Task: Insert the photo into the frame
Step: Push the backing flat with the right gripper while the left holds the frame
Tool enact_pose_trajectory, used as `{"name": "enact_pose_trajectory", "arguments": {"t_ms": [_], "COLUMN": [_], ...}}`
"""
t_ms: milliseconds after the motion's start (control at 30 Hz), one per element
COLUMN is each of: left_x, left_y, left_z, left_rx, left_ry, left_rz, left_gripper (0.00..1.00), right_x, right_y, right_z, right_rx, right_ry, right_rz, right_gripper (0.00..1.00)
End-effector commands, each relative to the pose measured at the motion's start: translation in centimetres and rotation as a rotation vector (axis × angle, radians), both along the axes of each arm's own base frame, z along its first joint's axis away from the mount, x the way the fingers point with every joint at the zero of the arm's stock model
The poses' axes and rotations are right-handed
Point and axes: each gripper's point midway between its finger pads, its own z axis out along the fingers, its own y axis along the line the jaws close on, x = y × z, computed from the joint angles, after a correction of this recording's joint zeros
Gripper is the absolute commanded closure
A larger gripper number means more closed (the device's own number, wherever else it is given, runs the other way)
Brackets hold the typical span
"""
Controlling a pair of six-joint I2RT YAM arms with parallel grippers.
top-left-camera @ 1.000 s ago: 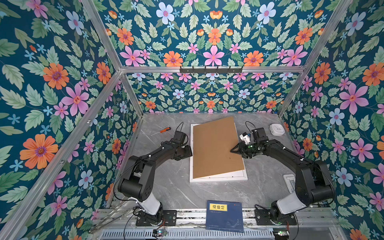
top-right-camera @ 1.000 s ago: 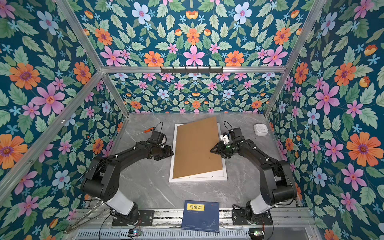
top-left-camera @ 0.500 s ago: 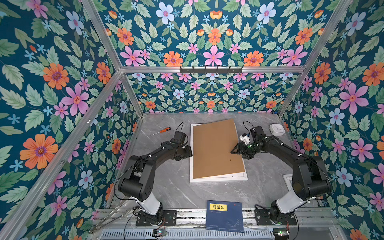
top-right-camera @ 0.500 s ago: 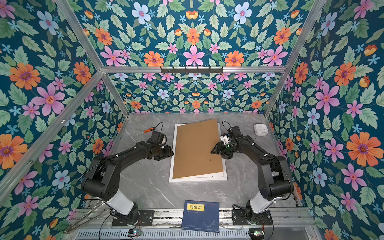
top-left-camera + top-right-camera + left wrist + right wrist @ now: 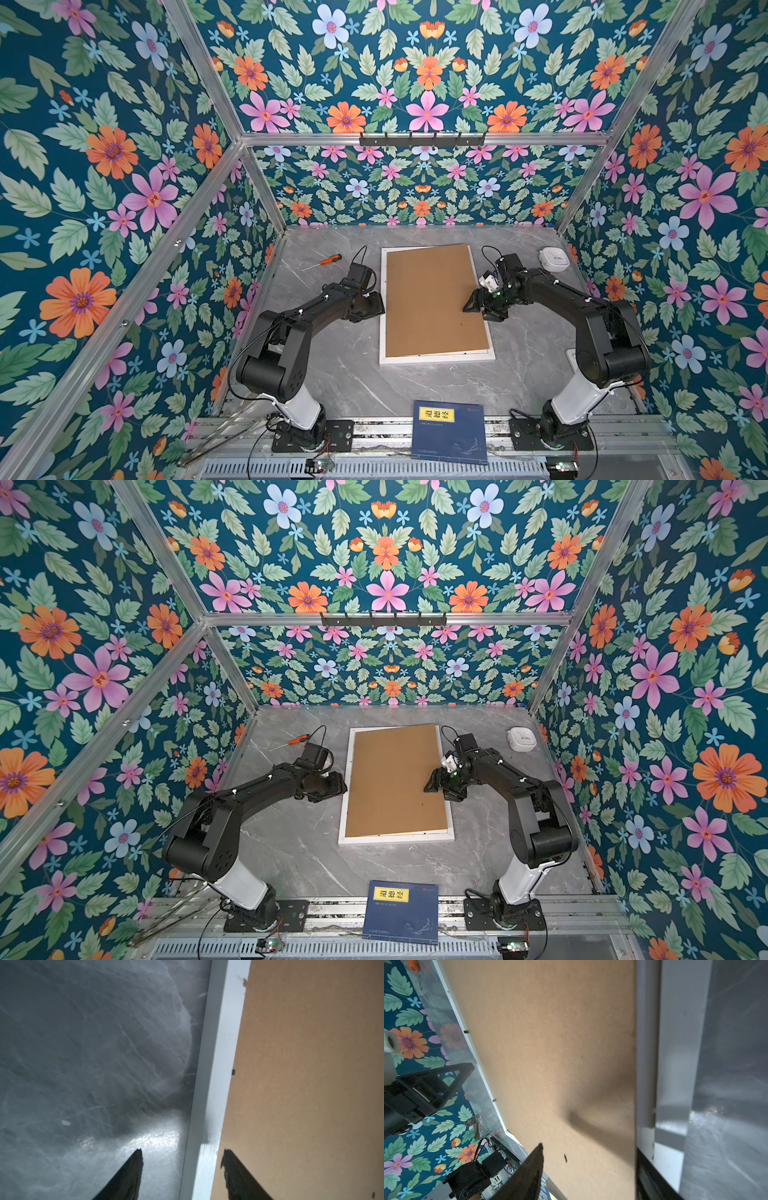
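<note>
Near edge: blue book (image 5: 451, 432). Mid-table: the frame (image 5: 436, 360) lies flat, brown backing board (image 5: 432, 299) resting in it, slightly skewed. Left gripper (image 5: 181, 1155) straddles the left rail, jaws apart, not clamped. Right gripper (image 5: 469, 305) at the right rail, jaws apart over the board's edge. Far left: orange screwdriver (image 5: 328, 261). Far right: white puck (image 5: 555, 259).

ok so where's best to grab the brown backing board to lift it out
Its right long edge, about mid-length, coming in from the right. The backing board is thin and flat, lying askew in the frame; that edge seems to sit over the rail, where the open right gripper straddles it.
</note>
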Motion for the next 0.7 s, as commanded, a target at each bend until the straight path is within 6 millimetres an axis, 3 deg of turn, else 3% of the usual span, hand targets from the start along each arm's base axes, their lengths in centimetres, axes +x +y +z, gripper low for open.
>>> {"name": "enact_pose_trajectory", "arguments": {"t_ms": [0, 267, 667], "left_x": [0.1, 0.1, 0.2], "left_y": [-0.1, 0.0, -0.1], "left_z": [0.0, -0.1, 0.0], "left_rx": [-0.003, 0.000, -0.001], "left_ry": [-0.005, -0.004, -0.006], "left_rz": [-0.004, -0.004, -0.005], "left_gripper": [0.36, 0.36, 0.36], "right_x": [-0.4, -0.3, -0.7], "right_y": [-0.3, -1.3, -1.7], "right_z": [-0.3, -0.5, 2.0], "right_rx": [-0.026, -0.089, -0.095], "right_ry": [0.014, 0.005, -0.065], "right_rz": [0.017, 0.001, -0.015], "right_gripper": [0.34, 0.33, 0.31]}}
